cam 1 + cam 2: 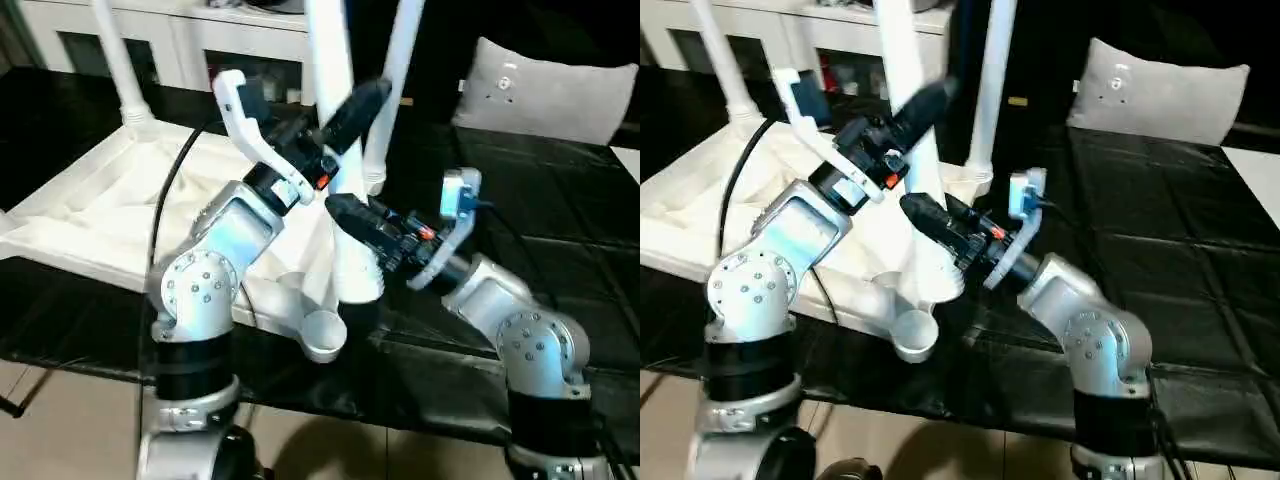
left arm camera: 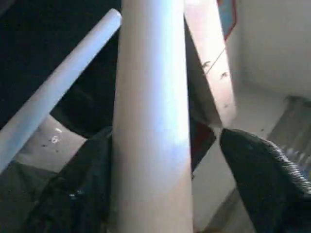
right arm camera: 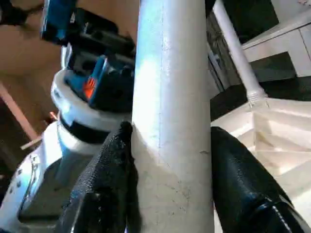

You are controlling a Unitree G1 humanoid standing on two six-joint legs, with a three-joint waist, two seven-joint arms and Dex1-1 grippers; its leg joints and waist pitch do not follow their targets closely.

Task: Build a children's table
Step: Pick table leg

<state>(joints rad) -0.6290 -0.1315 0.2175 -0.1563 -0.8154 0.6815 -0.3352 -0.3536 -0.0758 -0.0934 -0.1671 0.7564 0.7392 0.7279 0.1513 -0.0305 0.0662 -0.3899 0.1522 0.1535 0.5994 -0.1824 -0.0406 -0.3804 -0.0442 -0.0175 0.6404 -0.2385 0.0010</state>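
The white tabletop (image 1: 90, 210) lies underside up on the black table. Two white legs (image 1: 118, 60) (image 1: 395, 70) stand in its far corner sockets. A third leg (image 1: 330, 60) stands upright by the near right corner, its wide lower end (image 1: 357, 280) just beside an empty round socket (image 1: 323, 335). My left gripper (image 1: 350, 110) reaches around this leg higher up; in the left wrist view one finger (image 2: 82, 189) lies against it and the other finger (image 2: 262, 184) stands clear, so it is open. Lower down, my right gripper (image 3: 170, 130) is shut on the same leg, both pads pressed to it.
A grey pillow (image 1: 545, 90) rests at the back right of the black table (image 1: 560, 220). A white cabinet with glass doors (image 1: 170, 35) stands behind the tabletop. The table's front edge runs just ahead of my forearms, with pale floor (image 1: 60, 420) below.
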